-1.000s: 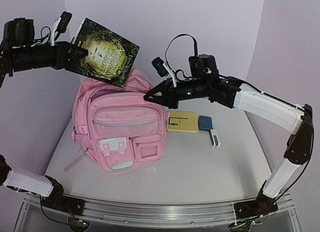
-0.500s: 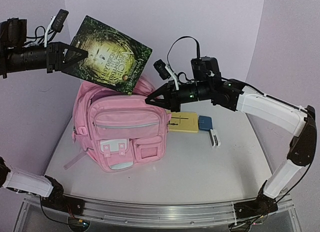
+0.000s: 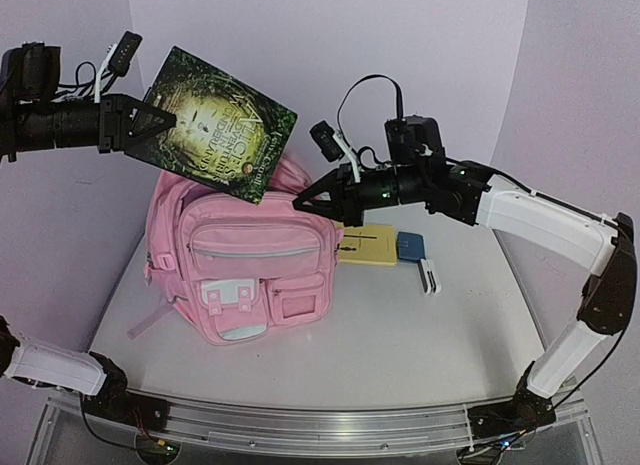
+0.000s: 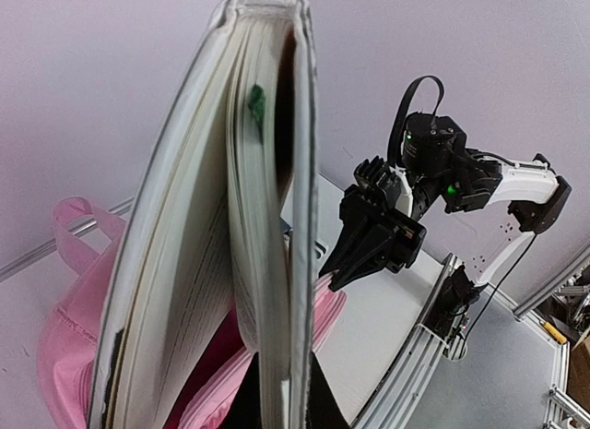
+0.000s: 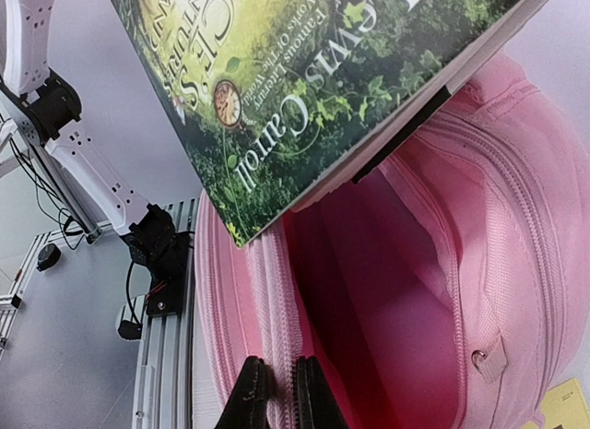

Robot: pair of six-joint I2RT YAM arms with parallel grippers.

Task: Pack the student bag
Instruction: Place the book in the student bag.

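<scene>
Moved: book [image 3: 222, 120] has swung further right and a little lower, so its low corner now hangs over the top of the bag [image 3: 240, 255]; the right arm has barely shifted.
Left pincer [image 3: 168, 110]: pinching the book by its left edge, high above the left side of the table [image 3: 400, 335].
Right pincer [image 5: 279, 397]: pressed together on the rim of the bag's mouth, right at the zip tape, pulling it towards the right.
Bag place: on the left half of the table, front pockets facing the near edge, mouth at the far, upper end.
Bag look: pink fabric with grey trim, one wide zipped pocket across the front, smaller pockets and a white buckle patch below, a loose strap trailing near left.
Bag mouth: unzipped and gaping in the right wrist view, deep pink lining showing and nothing visible in the part of the inside that shows.
Book look: dark green cover with gold lettering, held partly open and tilted, lower corner just above the opening, not yet inside.
Done so far: as I judge it, the bag is opened and held, and the book is lifted and lined up.
Left to do: lower the book in and let go; a flat yellow box [image 3: 365, 245], a blue item [image 3: 410, 247] and a small white item [image 3: 430, 277] lie on the table just right of the bag, probably still to pack; the zip is still to close.
</scene>
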